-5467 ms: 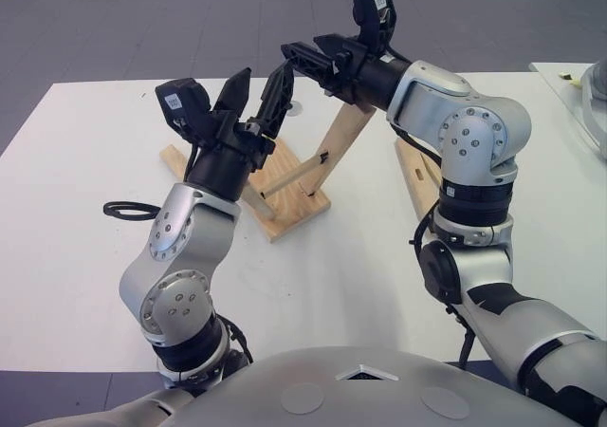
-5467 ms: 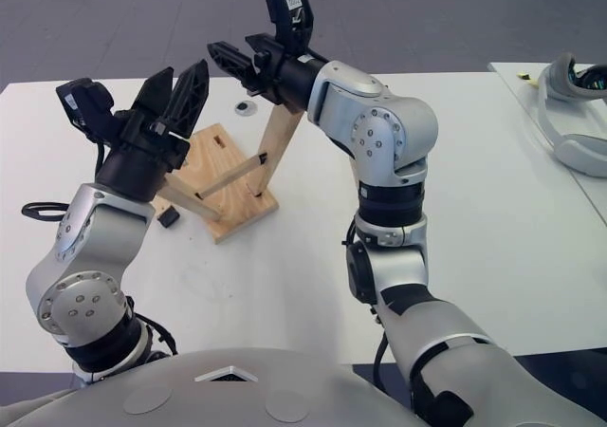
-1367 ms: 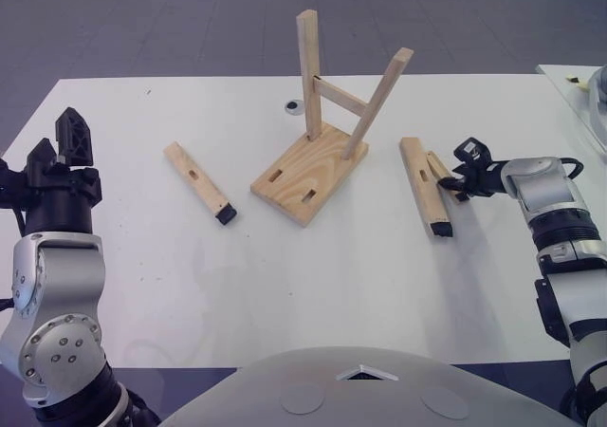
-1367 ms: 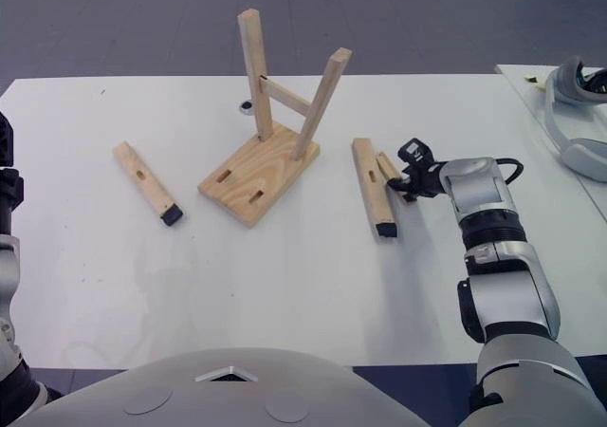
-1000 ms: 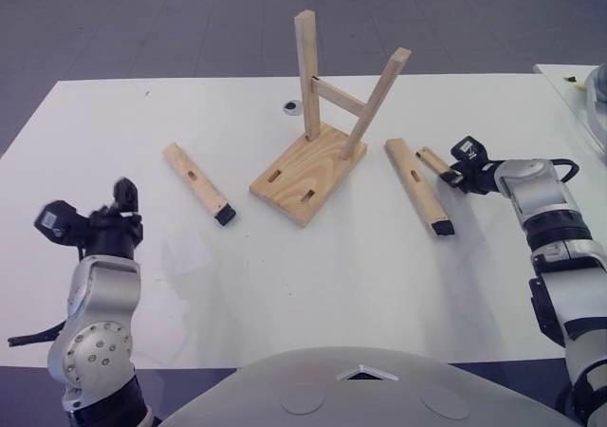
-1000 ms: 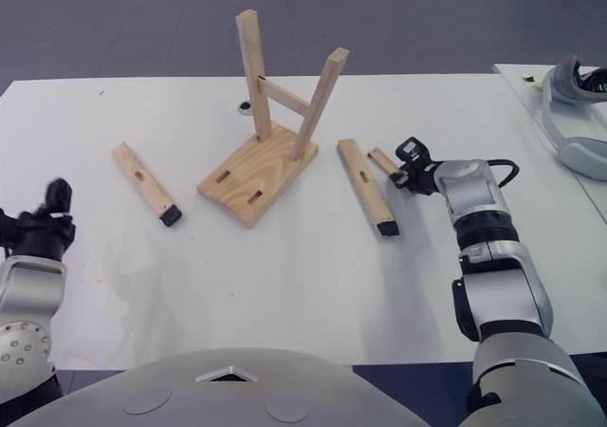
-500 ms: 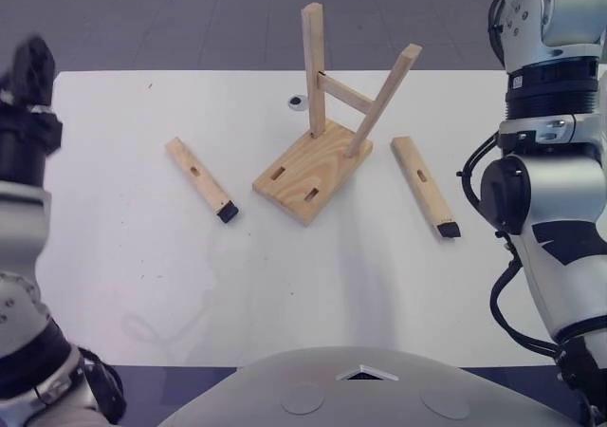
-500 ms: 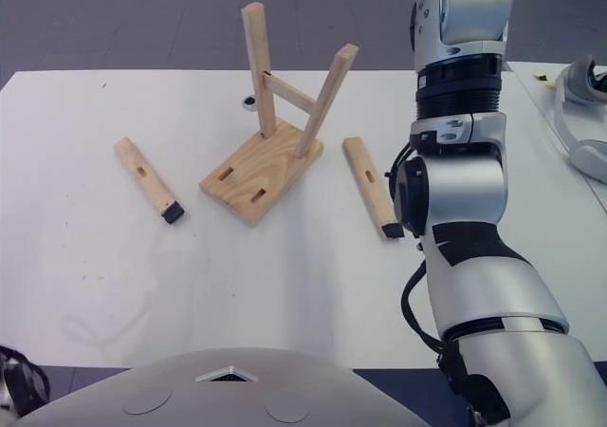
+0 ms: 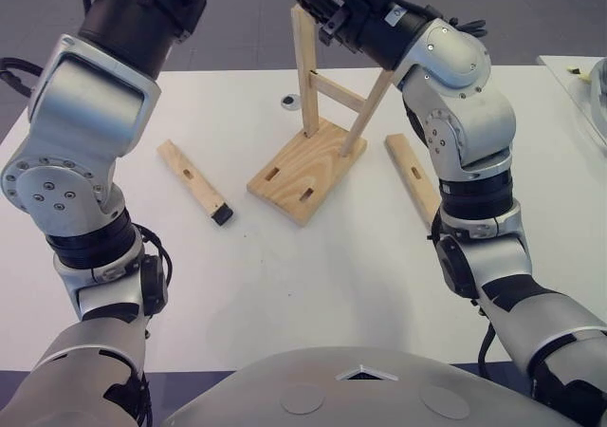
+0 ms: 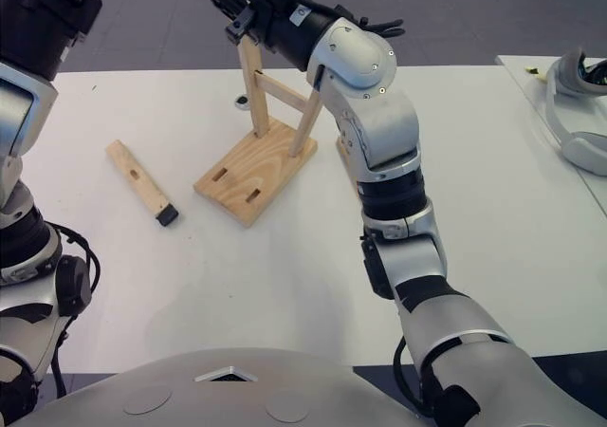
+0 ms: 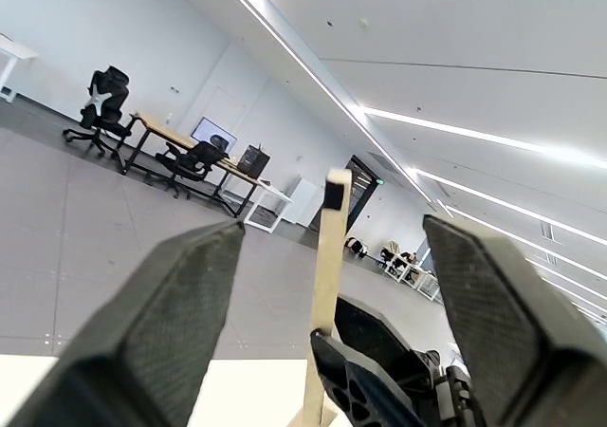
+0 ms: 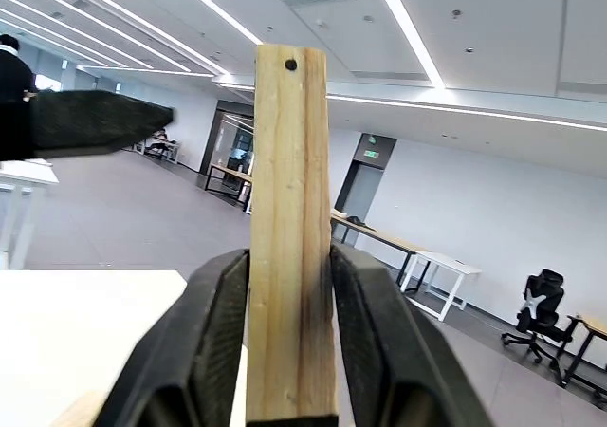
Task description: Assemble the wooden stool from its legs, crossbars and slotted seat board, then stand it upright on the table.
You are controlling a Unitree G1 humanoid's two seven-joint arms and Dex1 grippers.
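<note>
The slotted seat board (image 9: 305, 168) lies flat on the white table (image 9: 313, 256). Two legs (image 9: 305, 76) stand in it, joined by one crossbar (image 9: 334, 92). One loose leg (image 9: 194, 180) lies to its left and another (image 9: 413, 176) to its right. My right gripper (image 12: 289, 268) is shut on a short wooden crossbar (image 12: 289, 190) and is raised by the top of the taller standing leg (image 10: 248, 28). My left gripper (image 11: 332, 228) is open and held high, facing that crossbar (image 11: 327, 275) from a distance.
A small round fitting (image 9: 286, 102) sits on the table behind the stool. A white headset (image 10: 574, 95) lies on a side table at the right. A black cable (image 9: 11, 66) hangs by my left arm.
Both arms have swung up above the stool. The short crossbar is off the table and in my right gripper.
</note>
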